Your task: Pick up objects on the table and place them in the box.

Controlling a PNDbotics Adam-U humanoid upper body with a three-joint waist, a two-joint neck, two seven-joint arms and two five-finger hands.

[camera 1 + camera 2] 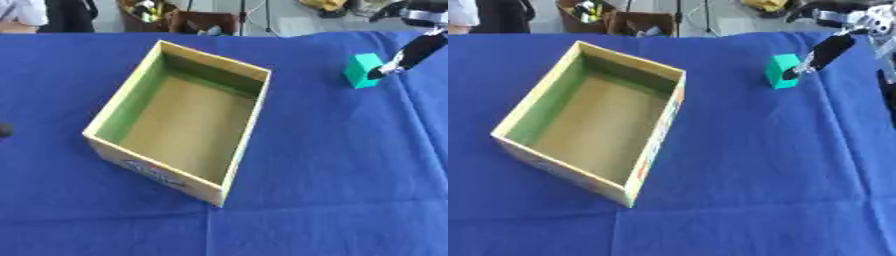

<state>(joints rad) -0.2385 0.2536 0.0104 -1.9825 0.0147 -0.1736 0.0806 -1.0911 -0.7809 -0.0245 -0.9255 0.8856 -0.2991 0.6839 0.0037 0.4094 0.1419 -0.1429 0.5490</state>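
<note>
At upper right of the frame, a green block (362, 70) on the blue-clothed desk (332, 165) is touched by the right robot hand (820, 54), whose grip cannot be told; the cardboard box (179, 120) at centre-left is seen empty, so nothing is placed yet.

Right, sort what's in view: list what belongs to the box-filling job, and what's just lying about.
Part of the job:
- open cardboard box, nothing inside
- green block on the blue cloth, right of the box
- right hand, fingers at the block

Lying about:
- blue tablecloth
- dark thing at the left edge, unidentifiable
- clutter beyond the table
</note>
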